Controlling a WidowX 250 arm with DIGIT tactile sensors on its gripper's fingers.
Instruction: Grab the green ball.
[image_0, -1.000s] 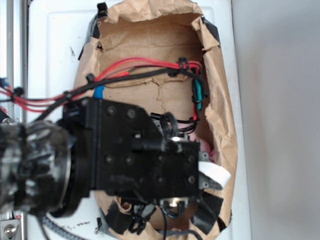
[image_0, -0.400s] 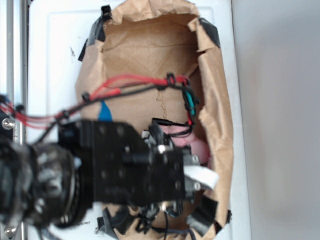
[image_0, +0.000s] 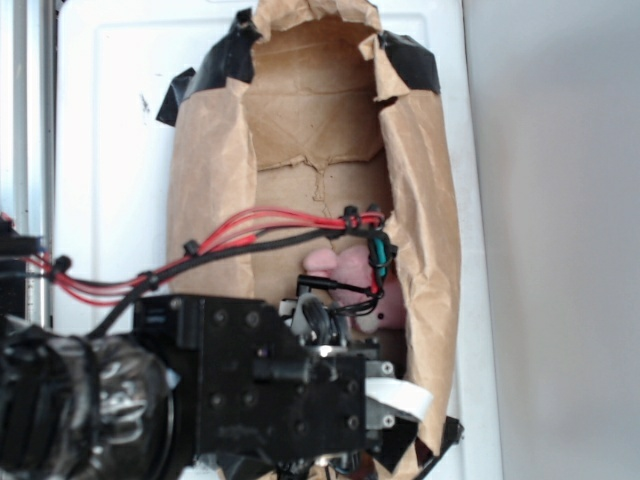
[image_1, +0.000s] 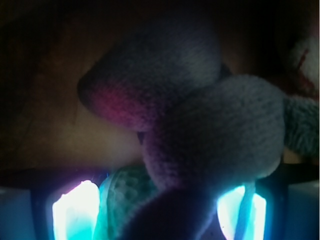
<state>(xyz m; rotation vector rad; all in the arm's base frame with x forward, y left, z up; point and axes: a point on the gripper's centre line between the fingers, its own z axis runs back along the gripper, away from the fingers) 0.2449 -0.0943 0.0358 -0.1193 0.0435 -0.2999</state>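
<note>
Plush toy (image_1: 200, 115) crowds your spread pincer (image_1: 160, 212); nudge toward the green ball (image_1: 125, 197) low between its fingers before pinching.

A crumpled brown paper bag (image_0: 420, 190) lies open below me, its rim patched with strips of black tape (image_0: 408, 62). It rests on a white bench (image_0: 110, 150), with a plain grey surface (image_0: 560, 240) running along one side. Deep inside the bag sits a pink plush toy (image_0: 345, 268). Up close, its rounded, fuzzy lobes (image_1: 220, 135) fill most of my wrist view, dim and purplish in the shadow.
</note>
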